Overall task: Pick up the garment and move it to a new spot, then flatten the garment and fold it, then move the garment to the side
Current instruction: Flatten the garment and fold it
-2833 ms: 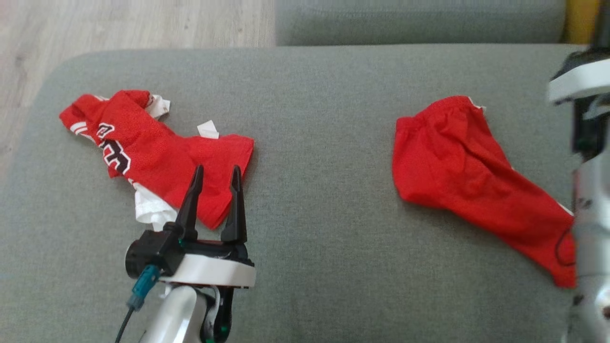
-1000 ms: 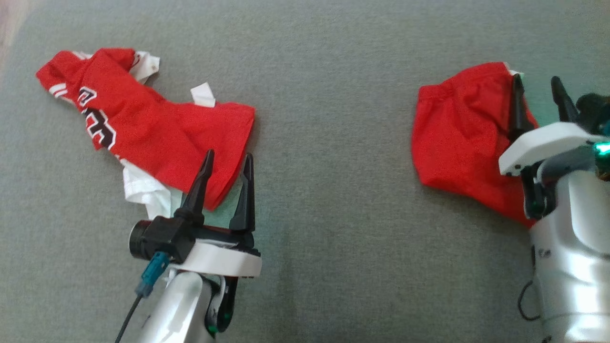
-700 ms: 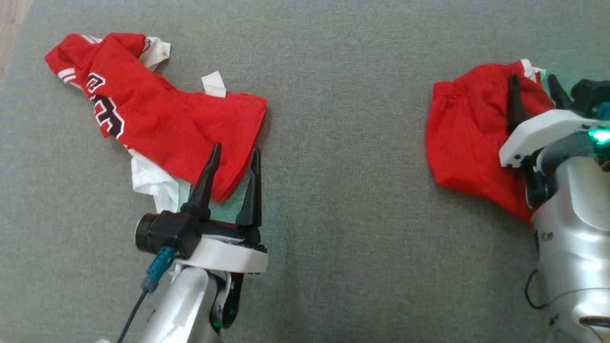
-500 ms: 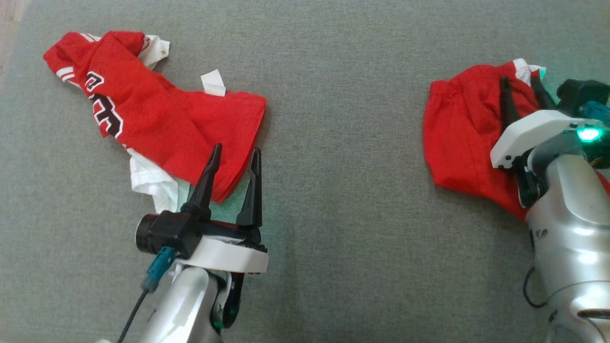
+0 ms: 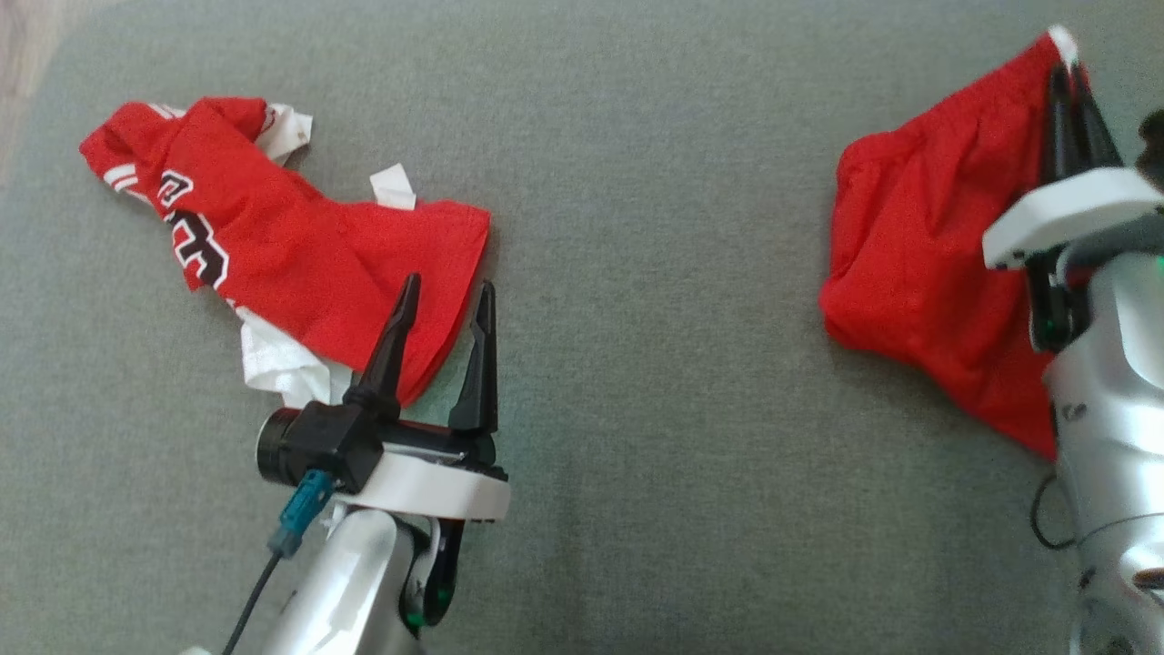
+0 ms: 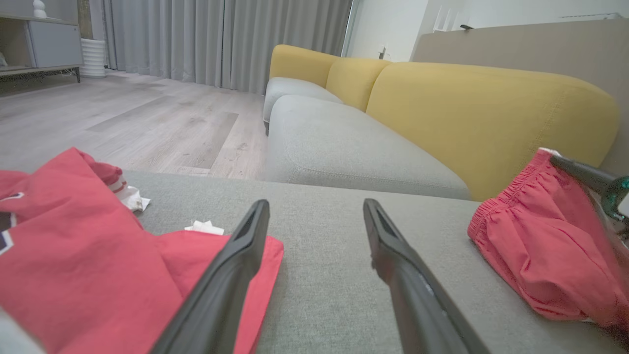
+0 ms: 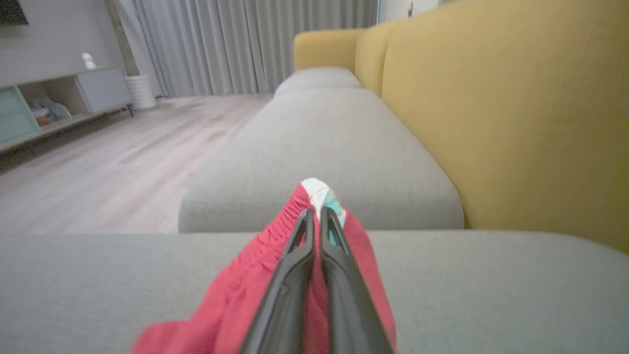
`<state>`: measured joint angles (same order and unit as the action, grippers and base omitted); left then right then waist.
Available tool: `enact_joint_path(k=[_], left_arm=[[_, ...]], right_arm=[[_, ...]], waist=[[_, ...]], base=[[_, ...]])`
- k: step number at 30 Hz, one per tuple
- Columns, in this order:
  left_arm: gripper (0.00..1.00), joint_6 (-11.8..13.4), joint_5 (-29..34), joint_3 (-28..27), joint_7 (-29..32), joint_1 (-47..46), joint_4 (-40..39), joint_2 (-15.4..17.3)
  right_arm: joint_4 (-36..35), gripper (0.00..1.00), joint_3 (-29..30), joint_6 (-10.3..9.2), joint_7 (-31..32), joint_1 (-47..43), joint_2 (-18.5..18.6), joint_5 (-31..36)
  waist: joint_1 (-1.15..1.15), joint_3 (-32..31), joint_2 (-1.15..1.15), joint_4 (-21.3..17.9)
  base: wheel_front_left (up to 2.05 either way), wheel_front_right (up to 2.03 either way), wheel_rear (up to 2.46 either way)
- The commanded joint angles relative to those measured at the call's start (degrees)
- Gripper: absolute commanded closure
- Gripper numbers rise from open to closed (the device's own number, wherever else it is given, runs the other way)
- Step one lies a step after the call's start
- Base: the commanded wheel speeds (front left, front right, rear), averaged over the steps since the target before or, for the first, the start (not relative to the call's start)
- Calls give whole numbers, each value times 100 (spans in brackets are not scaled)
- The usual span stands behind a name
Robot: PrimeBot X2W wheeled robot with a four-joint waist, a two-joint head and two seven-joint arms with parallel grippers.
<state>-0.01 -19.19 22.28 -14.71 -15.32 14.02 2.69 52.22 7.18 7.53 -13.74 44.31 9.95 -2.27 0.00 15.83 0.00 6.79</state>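
Right gripper clenched on the red shorts; its two dark fingers press together on the elastic waistband corner, where a white label shows just past the tips in the right wrist view. The pinched corner is drawn up towards the far right corner of the grey seat cushion; the rest of the shorts trails down from it by the cushion's right edge.

Left gripper released, fingers well spread, holding nothing; it hangs over the near end of a crumpled red jersey with white trim and dark lettering, lying towards the cushion's left edge, well apart from the shorts.

Yellow backrest stands beyond the cushion's right side.
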Motion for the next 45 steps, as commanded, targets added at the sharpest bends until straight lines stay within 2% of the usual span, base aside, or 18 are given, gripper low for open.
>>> enact_joint_path(k=[1, 3, 7, 14, 17, 18, 23, 24, 25, 28, 31, 34, 45], left_arm=[[0, 30, -41, -206, -29, -36, -164, 19], [0, 36, -58, -227, -29, 2, -168, 19], [0, 22, -29, -303, -29, 134, -149, 19], [0, 1, -20, -305, -29, 294, -125, 19], [0, -8, -8, -327, -29, 364, -113, 19], [0, -18, -1, -352, -29, 405, -113, 19], [0, -38, 10, -382, -29, 453, -110, 19], [0, -34, 9, -381, -29, 461, -110, 19], [0, -29, 5, -376, -29, 469, -111, 19], [0, -10, -15, -347, -29, 486, -121, 19], [0, 19, -32, -355, -29, 498, -154, 19], [0, 31, -50, -358, -29, 495, -181, 19], [0, 4, -53, -308, -29, 431, -290, 19]], right_arm=[[-528, 100, -309, -4, -105, 153, -51, -68], [-710, 100, -438, -4, -113, 85, -92, -97], [-1637, 100, -1061, -4, -123, -357, -275, -182], [-2987, 100, -2102, -4, 105, -1703, -594, -153], [-3295, 100, -2491, -4, 312, -2344, -676, -168], [-3363, 100, -2785, -4, 399, -2681, -697, -190], [-3314, 100, -3572, -4, 473, -3022, -705, -537], [-3256, 27, -3690, -4, 498, -3026, -705, -573], [-3209, 0, -3789, -4, 509, -3020, -705, -619], [-3167, 0, -3967, -4, 489, -2967, -706, -754], [-3274, 0, -3895, -4, 388, -2887, -706, -906], [-3493, 0, -3537, -4, 239, -2841, -706, -986], [-4384, 0, -688, -4, -100, -3308, -707, -343]], waist=[[0, -204, 0, -96], [0, -268, 0, -132], [0, -529, 0, -275], [0, -941, 0, -333], [0, -1067, 0, -315], [0, -1109, 0, -296], [0, -1142, 0, -264], [0, -1146, 0, -264], [0, -1148, 0, -265], [0, -1157, 0, -287], [0, -1158, 0, -367], [0, -1168, 0, -466], [0, -1103, 0, -870]], base=[[0, 0, 0], [0, 0, 0], [0, 0, 0], [0, 0, 0], [0, 0, 0], [0, 0, 0], [0, 0, 0], [0, 0, 0], [0, 0, 0], [0, 0, 0], [0, 0, 0], [0, 0, 0], [0, 0, 0]])
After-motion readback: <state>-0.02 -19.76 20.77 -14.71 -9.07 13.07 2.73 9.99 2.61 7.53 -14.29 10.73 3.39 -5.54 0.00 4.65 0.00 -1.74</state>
